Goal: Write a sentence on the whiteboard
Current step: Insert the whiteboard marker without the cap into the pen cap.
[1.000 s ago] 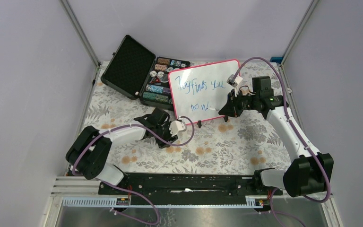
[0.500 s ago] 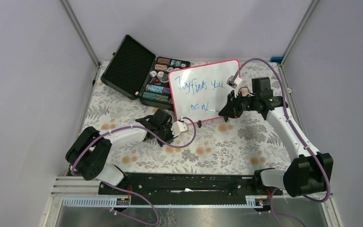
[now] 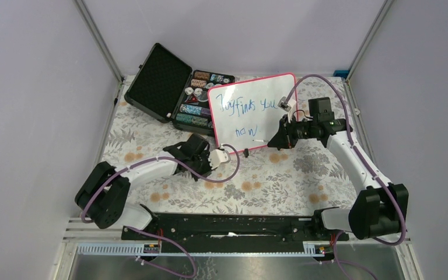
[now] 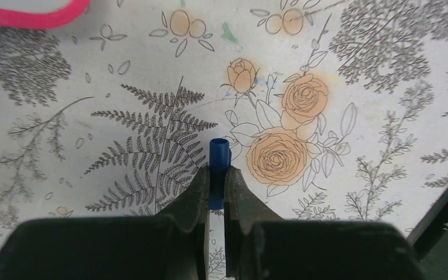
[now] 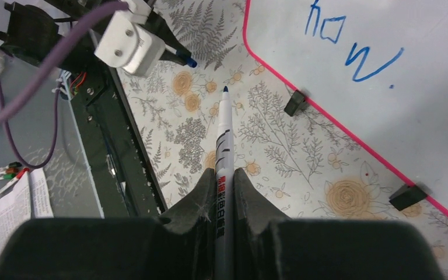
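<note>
The whiteboard (image 3: 251,111) with a pink-red frame stands tilted at the back, with blue writing "Joy finds you now." on it; its lower corner shows in the right wrist view (image 5: 361,52). My right gripper (image 3: 275,139) is shut on a white marker (image 5: 222,146) with a blue tip, held just off the board's lower right edge and pointing left. My left gripper (image 3: 205,166) is shut on the blue marker cap (image 4: 219,157) over the floral cloth, in front of the board's lower left corner.
An open black poker-chip case (image 3: 178,93) lies behind and left of the board. The board's black feet (image 5: 294,104) rest on the floral cloth. Grey walls close in the sides. The arm bases' black rail (image 3: 227,224) runs along the near edge.
The right gripper has drawn the marker slightly left and down, off the board after the dot. The left arm has shifted slightly, and its gripper has closed on the cap.
</note>
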Robot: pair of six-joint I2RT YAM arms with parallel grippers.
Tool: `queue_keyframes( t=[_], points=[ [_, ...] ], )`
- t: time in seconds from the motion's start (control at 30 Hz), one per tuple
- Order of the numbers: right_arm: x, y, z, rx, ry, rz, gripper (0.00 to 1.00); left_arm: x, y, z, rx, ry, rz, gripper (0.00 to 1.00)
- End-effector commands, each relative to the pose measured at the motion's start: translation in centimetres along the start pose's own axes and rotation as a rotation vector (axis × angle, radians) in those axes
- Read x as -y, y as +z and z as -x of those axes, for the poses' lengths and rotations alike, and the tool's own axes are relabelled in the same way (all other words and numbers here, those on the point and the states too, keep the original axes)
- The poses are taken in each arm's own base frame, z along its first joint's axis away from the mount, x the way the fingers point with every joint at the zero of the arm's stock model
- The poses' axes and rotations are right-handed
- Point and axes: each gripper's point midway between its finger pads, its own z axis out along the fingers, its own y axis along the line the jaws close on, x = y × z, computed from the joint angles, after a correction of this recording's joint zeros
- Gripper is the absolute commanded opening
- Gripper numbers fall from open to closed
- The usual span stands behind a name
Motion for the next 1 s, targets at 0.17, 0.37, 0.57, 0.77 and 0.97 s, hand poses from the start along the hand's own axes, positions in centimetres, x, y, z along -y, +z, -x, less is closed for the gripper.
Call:
queue_keyframes(
  t=[0.17,0.37,0.57,0.77,0.97],
  points=[
    [-3.9,2.0,-2.3,-0.081,0.028,0.211,0.0,-0.8,-5.7,9.0,0.252,0.047,-0.009,0.0],
    [-6.3,2.0,-1.7,-0.065,0.043,0.333,0.0,0.3,-10.2,12.7,0.354,0.117,-0.058,0.0],
    [-7.2,2.4,-2.2,-0.083,0.039,0.364,0.0,1.5,-11.5,13.3,0.361,0.175,-0.116,0.0],
    [-8.1,2.5,-2.2,-0.08,0.055,0.414,0.0,2.8,-12.3,14.1,0.395,0.234,-0.169,0.0],
    [-8.8,2.5,-2.0,-0.073,0.086,0.469,0.0,4.0,-13.2,15.0,0.436,0.253,-0.229,0.0]
  ],
)
